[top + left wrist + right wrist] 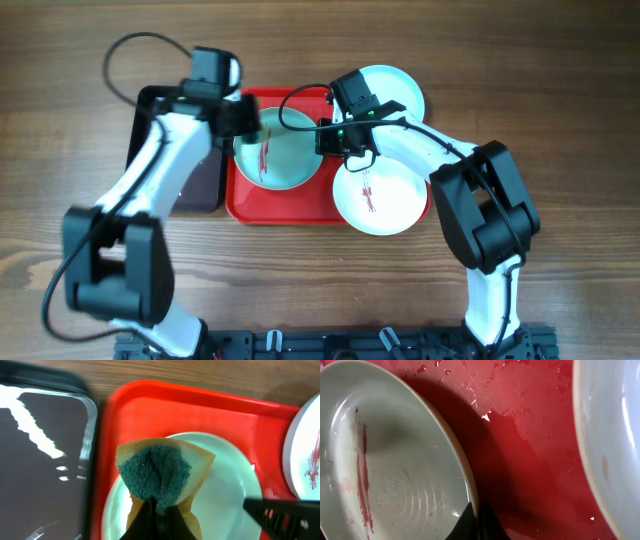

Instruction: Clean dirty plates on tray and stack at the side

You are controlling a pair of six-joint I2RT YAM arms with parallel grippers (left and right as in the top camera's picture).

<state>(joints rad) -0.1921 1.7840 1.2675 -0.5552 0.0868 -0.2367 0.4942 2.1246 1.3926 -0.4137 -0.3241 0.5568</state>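
Plates number three in the overhead view: a streaked aqua plate point(275, 152) on the left part of the red tray point(290, 205), a white streaked plate point(376, 196) overhanging the tray's lower right rim, and a third plate point(398, 88) at the upper right, partly on the wooden counter point(560, 60). A dark brown tray point(205, 185) lies just beside the red one, at the left, under the left arm. From above, both end effectors crowd the aqua plate and their grips are hard to read. The wrist views settle it. The left end effector point(155, 510) is pinched narrowly on a folded yellow sponge point(155, 467), its green scouring face up, over the aqua plate; contact with the plate cannot be told. The right end effector point(475, 521) is closed thin on that plate's rim at the lower middle of its frame. Only this close view shows the wet sheen and droplets on the tray floor, and the streak running down the plate's left side.
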